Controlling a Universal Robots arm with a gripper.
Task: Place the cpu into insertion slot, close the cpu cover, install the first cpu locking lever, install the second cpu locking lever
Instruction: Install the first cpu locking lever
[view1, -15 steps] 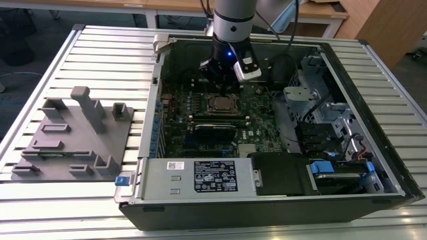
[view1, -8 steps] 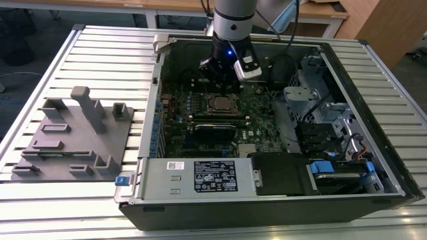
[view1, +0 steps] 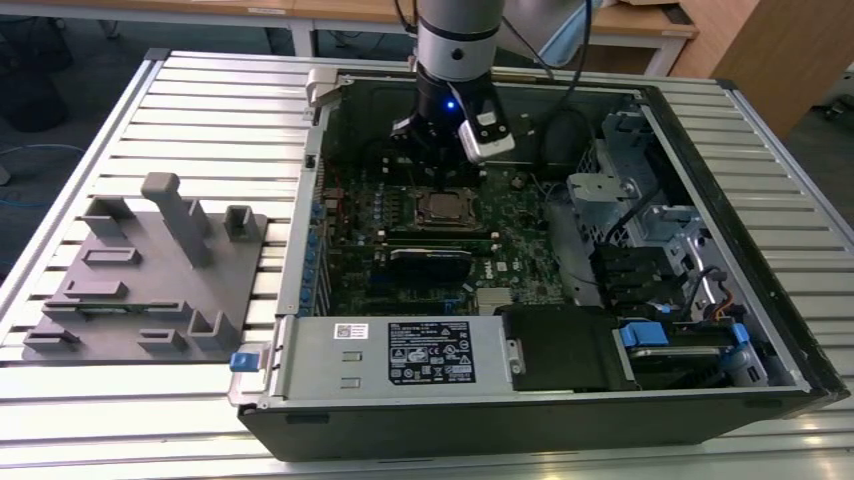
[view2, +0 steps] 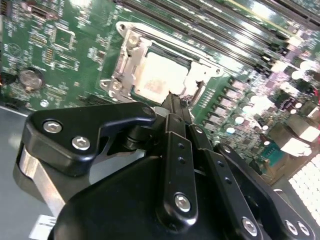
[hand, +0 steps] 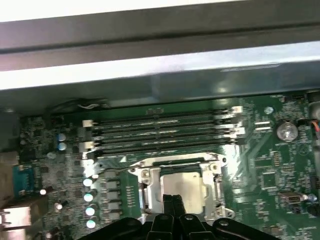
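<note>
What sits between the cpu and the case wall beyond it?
Long memory slots, side by side on the green motherboard, fill the stretch between the cpu and the grey case wall, as the first wrist view shows.

My exterior view sits high and back on the near side, looking down over the whole case on the surface. Both wrist views hang close over the board, sharing the slot.

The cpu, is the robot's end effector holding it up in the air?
No, the cpu lies flat on the green board, framed by the silvery cpu cover, with the end effector at its edge.
</note>
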